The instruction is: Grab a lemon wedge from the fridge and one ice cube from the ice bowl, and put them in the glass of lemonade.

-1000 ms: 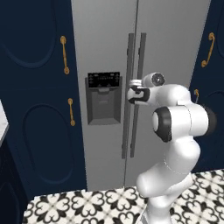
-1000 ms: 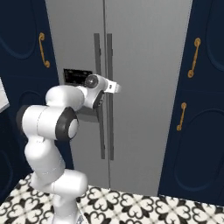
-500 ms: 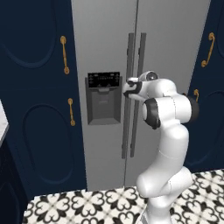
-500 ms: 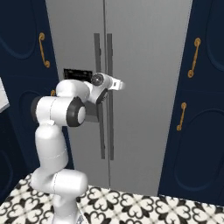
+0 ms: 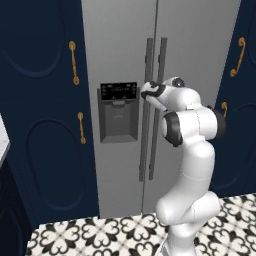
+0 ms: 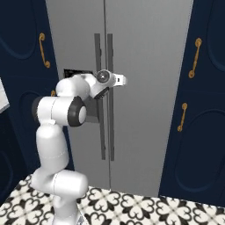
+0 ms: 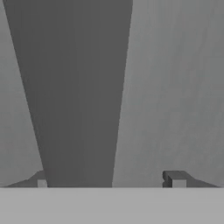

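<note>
Steel fridge (image 5: 120,60) still shut. Gripper (image 7: 109,178) has advanced onto bar handle (image 7: 74,87), handle at 12 o'clock between fingertips (image 7: 175,178); jaws apart, starting to narrow (door-opening grasp imminent).

You see dark blue cabinets (image 5: 45,100) on both sides; the left ones carry two gold handles (image 5: 74,62), one above the other; the right cabinets (image 6: 202,110) have two gold handles (image 6: 194,57) too, one high and one lower; down below lies a floor (image 5: 100,235) of white tiles with black flower shapes; a bit of white counter (image 5: 2,140) pokes in at the left edge.
</note>
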